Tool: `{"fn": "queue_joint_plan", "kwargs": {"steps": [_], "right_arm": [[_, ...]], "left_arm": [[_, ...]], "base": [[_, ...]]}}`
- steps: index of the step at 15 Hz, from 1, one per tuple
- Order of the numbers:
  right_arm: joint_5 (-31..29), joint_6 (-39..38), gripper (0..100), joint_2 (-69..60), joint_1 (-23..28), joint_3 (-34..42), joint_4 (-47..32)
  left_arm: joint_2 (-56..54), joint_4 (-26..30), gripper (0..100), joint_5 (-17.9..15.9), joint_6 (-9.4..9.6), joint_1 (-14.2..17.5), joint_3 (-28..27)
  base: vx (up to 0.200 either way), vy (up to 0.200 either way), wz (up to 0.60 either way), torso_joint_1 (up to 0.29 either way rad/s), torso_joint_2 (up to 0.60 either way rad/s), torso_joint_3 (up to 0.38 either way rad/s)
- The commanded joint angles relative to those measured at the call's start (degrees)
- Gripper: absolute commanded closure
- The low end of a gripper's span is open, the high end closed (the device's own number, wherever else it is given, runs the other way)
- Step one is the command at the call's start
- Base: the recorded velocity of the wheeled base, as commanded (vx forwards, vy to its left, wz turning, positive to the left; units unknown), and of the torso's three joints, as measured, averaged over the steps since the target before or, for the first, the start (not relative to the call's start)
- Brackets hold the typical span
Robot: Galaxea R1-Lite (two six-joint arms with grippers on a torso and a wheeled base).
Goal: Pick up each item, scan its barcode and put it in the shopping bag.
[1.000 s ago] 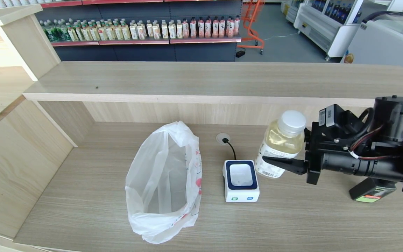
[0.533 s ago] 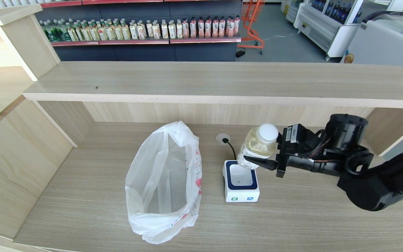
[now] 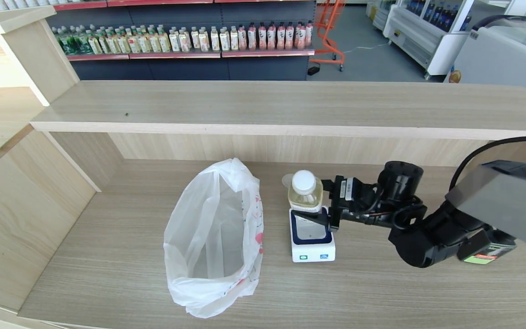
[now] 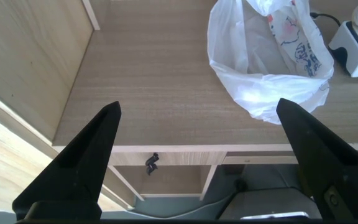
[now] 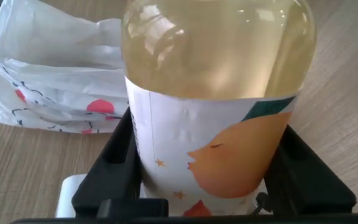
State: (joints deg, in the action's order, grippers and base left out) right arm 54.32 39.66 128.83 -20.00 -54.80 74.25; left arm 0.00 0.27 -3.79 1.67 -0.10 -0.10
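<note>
Right gripper (image 3: 307, 211) jaws clamped on bottle (image 3: 305, 194), scanner (image 3: 313, 249) just below them, so scan likely underway, shopping bag (image 3: 213, 237) beside looked empty; left gripper (image 4: 207, 155) jaws apart.

From the scanner (image 3: 313, 240), the shopping bag (image 3: 213, 237) stands open-mouthed at 9 o'clock, with a strip of counter (image 3: 276, 274) between them. The bottle (image 3: 305, 194), clamped in the right gripper (image 3: 307, 208), blocks 12 o'clock, and the right arm (image 3: 409, 228) fills 3 o'clock.
</note>
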Motion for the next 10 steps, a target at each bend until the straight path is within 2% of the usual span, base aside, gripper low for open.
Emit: {"fn": "queue_joint_plan", "kwargs": {"steps": [1, 5, 10], "right_arm": [[0.4, 0.0, 100, 3.3, -1.0, -2.2, -0.4], [0.4, -1.1, 100, -0.9, -0.7, -1.7, -0.4], [0.5, -2.6, 100, -6.7, 1.9, 3.5, -0.5]], "left_arm": [[0.1, 0.0, 0, 0.0, 0.00, 0.0, 0.0], [0.1, 0.0, 0, 0.0, 0.00, 0.0, 0.0], [0.1, 0.0, 0, 0.0, 0.00, 0.0, 0.0]], "base": [[0.000, 0.000, 0.00, 0.000, 0.00, 0.000], [0.000, 0.000, 0.00, 0.000, 0.00, 0.000], [0.000, 0.000, 0.00, 0.000, 0.00, 0.000]]}}
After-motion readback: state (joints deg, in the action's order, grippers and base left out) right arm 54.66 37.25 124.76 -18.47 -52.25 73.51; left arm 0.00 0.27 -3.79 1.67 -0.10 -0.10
